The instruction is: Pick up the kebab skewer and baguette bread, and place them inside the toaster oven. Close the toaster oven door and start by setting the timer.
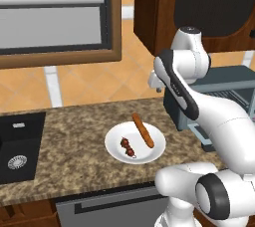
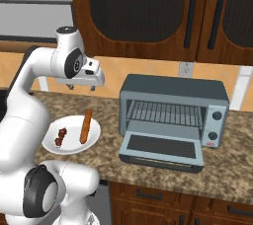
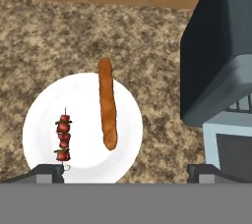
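A white plate [image 2: 70,135] on the speckled counter carries the kebab skewer [image 2: 61,137] and, to its right, the longer orange-brown baguette bread [image 2: 85,126]. Right of the plate stands the toaster oven [image 2: 173,91]; its door [image 2: 163,149] is folded down flat and the wire rack [image 2: 165,113] inside is bare. My gripper [image 2: 81,87] hangs well above the plate, open and holding nothing. In the hand view the kebab skewer [image 3: 63,137] and baguette bread [image 3: 107,102] lie beyond my spread fingertips [image 3: 49,173], with the toaster oven [image 3: 216,56] and its door [image 3: 231,144] at the right.
A dark sink [image 1: 17,146] is set into the counter left of the plate [image 1: 149,157]. Two knobs [image 2: 216,116] sit on the oven's right front. Dark wooden wall cabinets [image 2: 148,12] hang above the oven. The counter's front edge [image 1: 99,191] runs close to the plate.
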